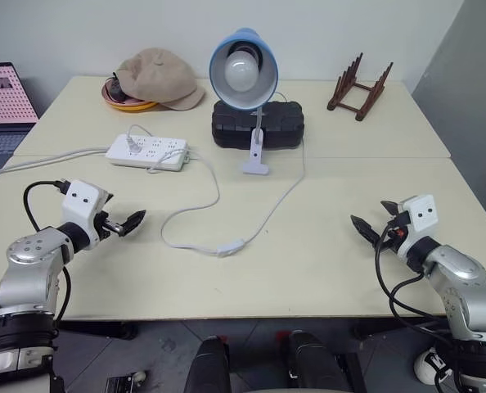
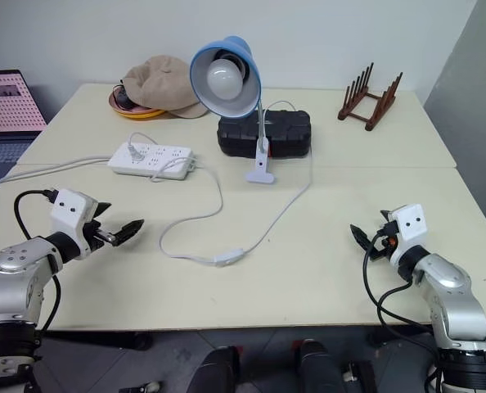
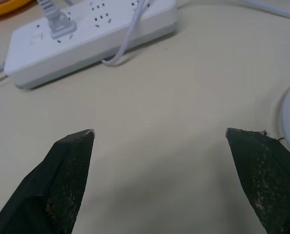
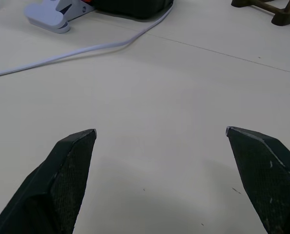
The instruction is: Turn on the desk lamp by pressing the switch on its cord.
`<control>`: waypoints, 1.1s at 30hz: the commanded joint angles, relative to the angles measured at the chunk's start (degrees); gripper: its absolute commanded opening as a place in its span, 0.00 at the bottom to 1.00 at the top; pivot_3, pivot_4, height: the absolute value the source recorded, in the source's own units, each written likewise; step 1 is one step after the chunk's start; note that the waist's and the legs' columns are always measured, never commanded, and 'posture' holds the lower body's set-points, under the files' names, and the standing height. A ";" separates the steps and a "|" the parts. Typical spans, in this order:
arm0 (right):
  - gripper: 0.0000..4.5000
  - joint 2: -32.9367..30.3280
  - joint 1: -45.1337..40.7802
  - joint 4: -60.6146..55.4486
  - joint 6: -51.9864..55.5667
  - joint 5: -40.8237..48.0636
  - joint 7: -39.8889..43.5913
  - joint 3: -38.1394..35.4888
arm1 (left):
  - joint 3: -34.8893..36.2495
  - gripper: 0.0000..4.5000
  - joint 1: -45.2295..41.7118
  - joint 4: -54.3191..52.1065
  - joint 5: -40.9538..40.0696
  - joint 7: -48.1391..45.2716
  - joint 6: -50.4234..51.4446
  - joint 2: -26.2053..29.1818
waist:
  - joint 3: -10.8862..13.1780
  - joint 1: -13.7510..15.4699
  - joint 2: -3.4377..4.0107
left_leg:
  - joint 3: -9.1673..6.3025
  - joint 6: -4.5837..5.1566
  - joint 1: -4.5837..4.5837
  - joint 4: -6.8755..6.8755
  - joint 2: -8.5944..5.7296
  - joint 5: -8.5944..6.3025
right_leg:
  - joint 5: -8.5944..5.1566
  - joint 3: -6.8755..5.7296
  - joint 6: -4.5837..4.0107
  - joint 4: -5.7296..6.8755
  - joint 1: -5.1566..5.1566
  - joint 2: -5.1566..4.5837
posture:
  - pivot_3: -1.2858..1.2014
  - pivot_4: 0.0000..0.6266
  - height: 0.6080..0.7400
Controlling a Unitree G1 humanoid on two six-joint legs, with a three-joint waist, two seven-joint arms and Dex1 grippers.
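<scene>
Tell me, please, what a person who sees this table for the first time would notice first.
The desk lamp with its blue shade and big white bulb stands out at the far middle of the table, unlit. Its thin white cord loops toward the near side, with the small switch lying on the table between the two grippers. The left gripper and right gripper are both open, on either side, touching nothing.

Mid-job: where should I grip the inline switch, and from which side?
Take the switch across its narrow sides at mid-body, coming from above. It lies flat on the table, with cord leaving both ends, so only the long sides are free. The left claw looks nearer, probably.
</scene>
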 commanded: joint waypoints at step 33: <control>1.00 -8.06 5.74 -23.03 12.01 13.20 16.27 15.95 | -27.67 0.82 -8.89 -14.40 3.23 -29.95 0.34 1.53 | -0.01 0.00 -0.03 | -0.02 0.01 -0.04 0.14 0.01 0.00 | -0.22 0.00 -0.33 0.02 0.01 0.03 | 0.52 0.24 1.00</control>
